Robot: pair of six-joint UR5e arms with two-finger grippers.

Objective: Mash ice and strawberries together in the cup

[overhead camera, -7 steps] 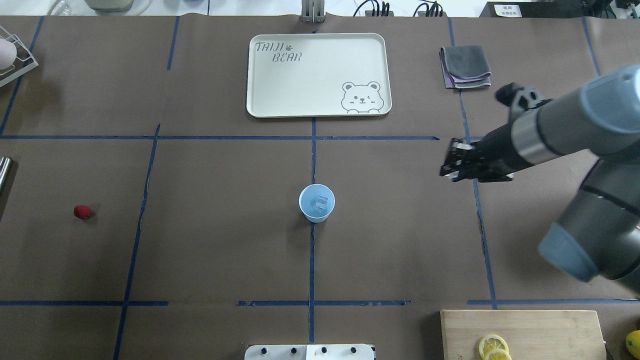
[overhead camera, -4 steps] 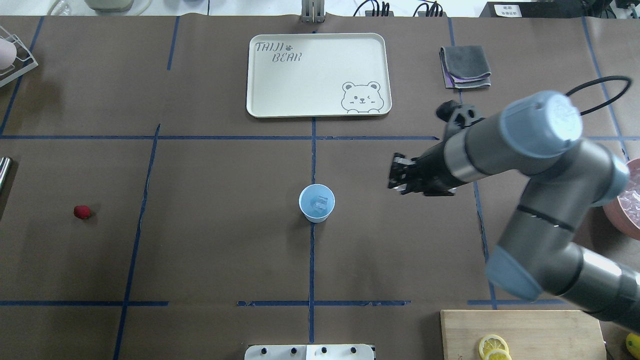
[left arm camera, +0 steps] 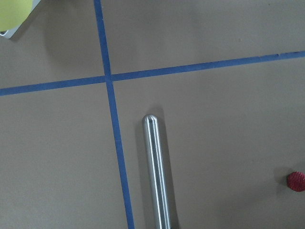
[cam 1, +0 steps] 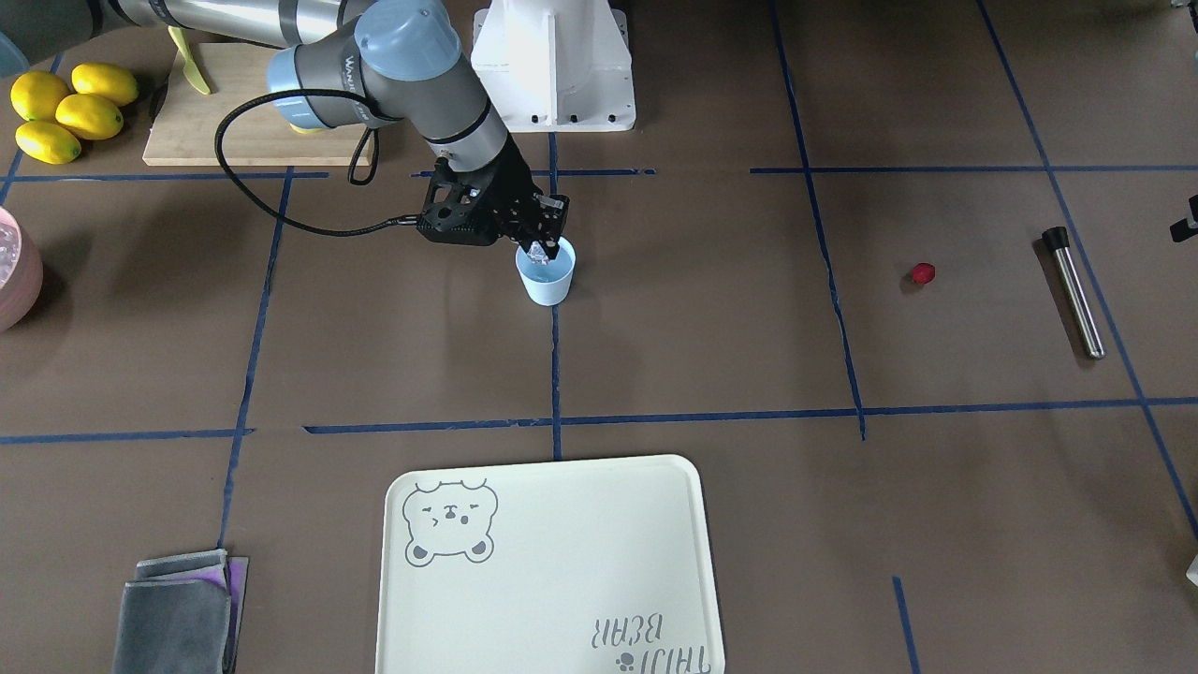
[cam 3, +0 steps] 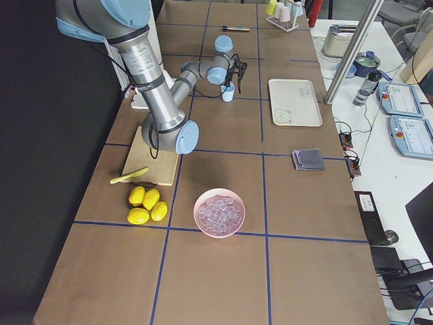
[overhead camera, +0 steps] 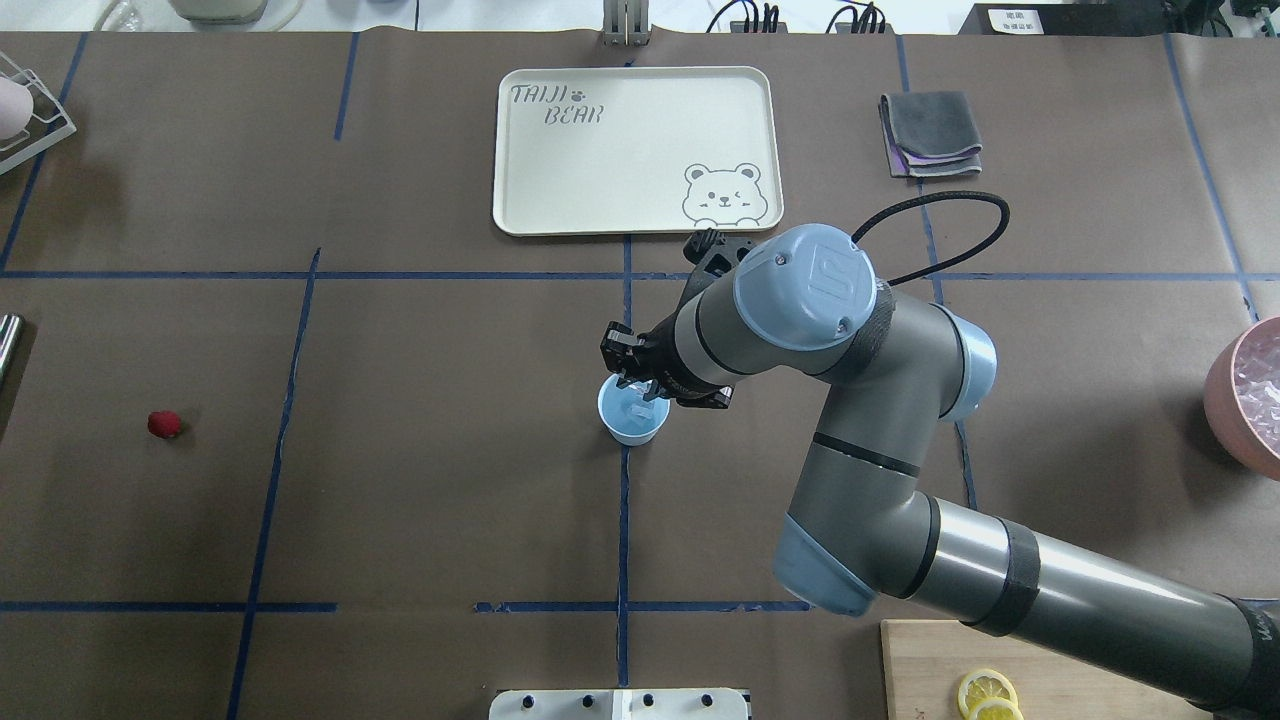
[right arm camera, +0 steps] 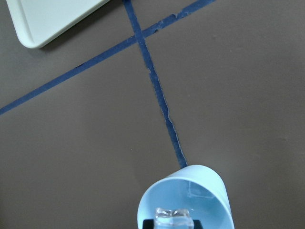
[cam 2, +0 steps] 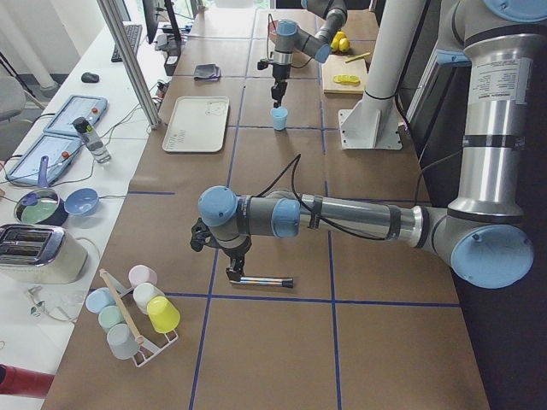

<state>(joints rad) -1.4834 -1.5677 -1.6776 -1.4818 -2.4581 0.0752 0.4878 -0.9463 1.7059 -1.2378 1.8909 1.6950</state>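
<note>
Brown paper-covered desk marked w/ blue tape lines, robot reaching in from the near side. Far left: a metal rod, prob. the masher, lies flat, long axis running roughly near-to-far, dark cap at one end. The left pincer hangs well above it, likely poised to pick it up. It shows only in the side cam, and it's open. Right of the rod, well apart from the cup, one tiny red strawberry sits on the desk, not yet in the cup. Ctr: the small light-blue cup stands upright on a tape line, mouth up, long axis vertical, so anything let go above it falls straight in. At least one pale chunk already lies inside. The right pincer points down over the cup's mouth, fingers closed on an ice chunk held just above the rim. I'd judge it's placed that low to drop the chunk in w/o a bounce. Beyond the cup, on the far side: a cream tray w/ a bear print. Far right edge: a pink bowl of ice, the likely source of the chunks.
</note>
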